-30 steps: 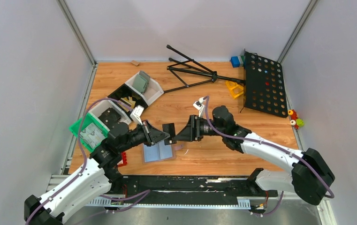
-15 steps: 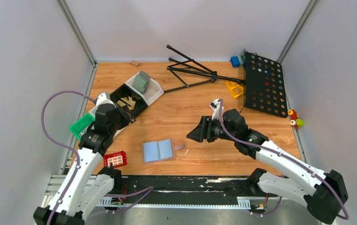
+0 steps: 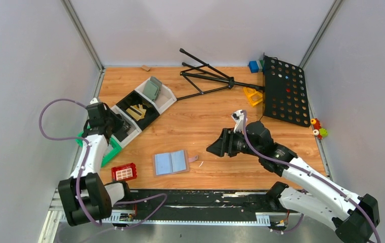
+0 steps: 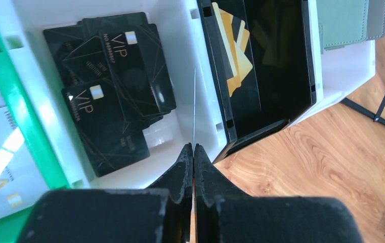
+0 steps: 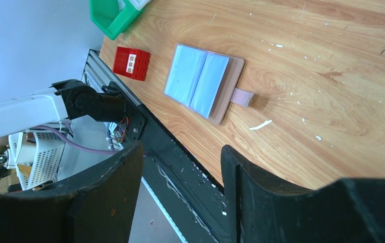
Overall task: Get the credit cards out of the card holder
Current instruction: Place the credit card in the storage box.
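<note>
Your left hand [image 4: 194, 148] is pressed together, pinching a card [image 4: 194, 106] edge-on above the white bin [image 4: 184, 61] of black cards [image 4: 124, 86]; lower it over them before releasing. Your right hand [image 5: 182, 149] is spread and empty; the card holder [image 5: 200, 83] lies open on the counter [image 5: 332, 76]

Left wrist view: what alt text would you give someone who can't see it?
The left pincer, shut on a thin credit card seen edge-on, hangs over a white bin of black VIP cards. Beside it, a black bin holds gold cards.
</note>
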Robot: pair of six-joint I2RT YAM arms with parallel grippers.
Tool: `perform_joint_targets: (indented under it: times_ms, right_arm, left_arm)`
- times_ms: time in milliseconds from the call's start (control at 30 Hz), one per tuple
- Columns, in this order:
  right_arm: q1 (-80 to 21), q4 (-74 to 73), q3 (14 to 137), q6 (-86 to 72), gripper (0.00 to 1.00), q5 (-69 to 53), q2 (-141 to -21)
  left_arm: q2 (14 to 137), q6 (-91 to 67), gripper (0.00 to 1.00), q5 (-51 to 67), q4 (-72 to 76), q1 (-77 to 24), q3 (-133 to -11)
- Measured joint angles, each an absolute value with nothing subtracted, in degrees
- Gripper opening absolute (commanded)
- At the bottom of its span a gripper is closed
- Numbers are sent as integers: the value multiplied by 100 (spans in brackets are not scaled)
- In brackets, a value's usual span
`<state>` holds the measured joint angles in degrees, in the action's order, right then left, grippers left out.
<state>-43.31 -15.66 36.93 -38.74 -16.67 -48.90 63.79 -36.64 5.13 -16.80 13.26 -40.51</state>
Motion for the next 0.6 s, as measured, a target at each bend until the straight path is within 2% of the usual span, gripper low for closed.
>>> perform_joint_targets:
  times_ms: [167, 233, 300, 333, 467, 600]
  right_arm:
    - [-4331, -1610, 3601, -3865, 62, -1651, -4849]
    - [-4331, -1667, 3588, -3854, 63, -1614, -4849]
    - [-4331, -1732, 3579, -3837, 63, -1559, -4893]
    - [-4331, -1741, 3577, -3824, 64, -1544, -4963]
    - [-4331, -1697, 3557, -3822, 72, -1570, -5660]
    - [-4351, -1503, 3472, -3848, 74, -1662, -6493]
  left_arm:
    - [6941, -3500, 9, 812, -1319, 1328, -4084]
    - [7142, -3426, 21, 819, -1313, 1339, -4143]
    - [7290, -3332, 39, 749, -1385, 1354, -4265]
    - [7321, -3284, 45, 707, -1433, 1358, -4340]
    - [7301, -3107, 56, 604, -1570, 1361, -4670]
    - [6963, -2963, 65, 591, -1793, 1361, -4737]
